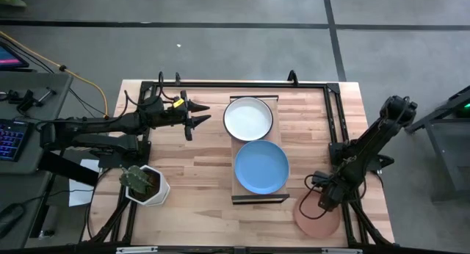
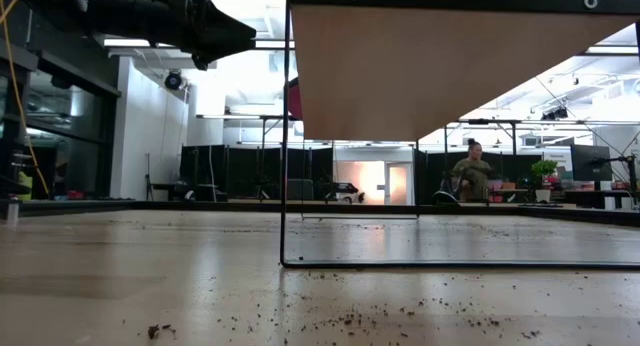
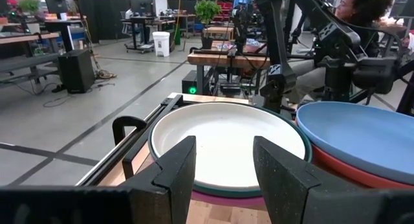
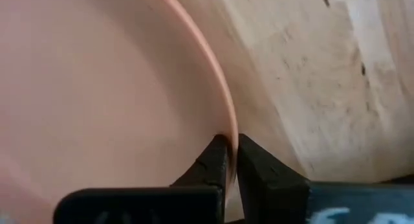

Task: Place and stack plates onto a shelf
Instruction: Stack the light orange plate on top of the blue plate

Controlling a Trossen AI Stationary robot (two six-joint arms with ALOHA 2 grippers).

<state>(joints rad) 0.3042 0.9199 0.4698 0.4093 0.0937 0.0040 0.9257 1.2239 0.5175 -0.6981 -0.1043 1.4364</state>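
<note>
At the near right corner of the table, the right gripper is clenched on the rim of the salmon tan plate; in the right wrist view its 2 dark fingers pinch the thin edge between them, with the plate's pale bowl to one side and bare wood to the other. That plate lies on the tabletop just beside the near end of the shelf, close to the table's front edge. At the near left stands a white hexagonal plant pot. On the shelf, 2 stacks sit side by side and touching: nearer, the light blue plate rests on the coral red plate, whose rim shows beneath it in the left wrist view; farther, the white plate tops the dark teal plate, with the magenta pink plate at the bottom. The left gripper hovers left of the far stack, its fingers released and apart, pointing at the white plate without touching it. Beyond the table, a person sits in the room.
</note>
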